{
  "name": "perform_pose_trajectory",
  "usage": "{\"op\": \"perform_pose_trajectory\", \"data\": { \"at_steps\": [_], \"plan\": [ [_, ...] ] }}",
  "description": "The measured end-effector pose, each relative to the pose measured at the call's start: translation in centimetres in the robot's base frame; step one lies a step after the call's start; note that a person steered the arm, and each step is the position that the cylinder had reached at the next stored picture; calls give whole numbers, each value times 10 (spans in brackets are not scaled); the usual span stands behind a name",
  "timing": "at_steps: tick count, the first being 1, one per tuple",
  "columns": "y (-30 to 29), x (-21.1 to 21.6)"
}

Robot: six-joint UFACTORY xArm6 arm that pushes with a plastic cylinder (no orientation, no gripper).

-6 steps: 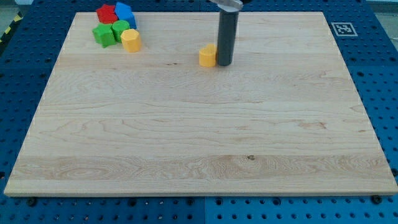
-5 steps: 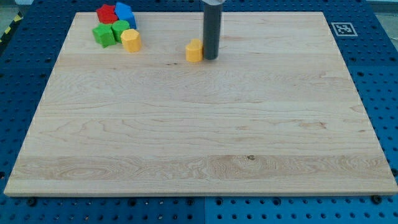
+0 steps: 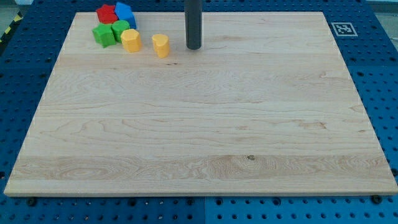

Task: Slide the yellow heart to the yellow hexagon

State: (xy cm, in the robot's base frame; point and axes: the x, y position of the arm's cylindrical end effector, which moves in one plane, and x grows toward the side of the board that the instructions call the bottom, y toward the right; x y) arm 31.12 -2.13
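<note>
The yellow heart lies on the wooden board near the view's top, a short gap to the right of the yellow hexagon. The two are apart. My tip is down on the board to the right of the heart, with a clear gap between rod and heart. The dark rod rises out of the view's top.
A cluster sits at the board's top left, touching the hexagon's left side: two green blocks, a red block and a blue block. A fiducial tag marks the board's top right corner.
The heart has slid left toward the hexagon. My tip has moved left too, but it now stands apart from the heart instead of against its right side.
</note>
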Motion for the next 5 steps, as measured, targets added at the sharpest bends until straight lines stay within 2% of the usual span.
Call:
{"op": "perform_pose_trajectory", "data": {
  "at_steps": [3,4,5],
  "plan": [
    [-83,4],
    [-76,4],
    [3,18]
  ]
}}
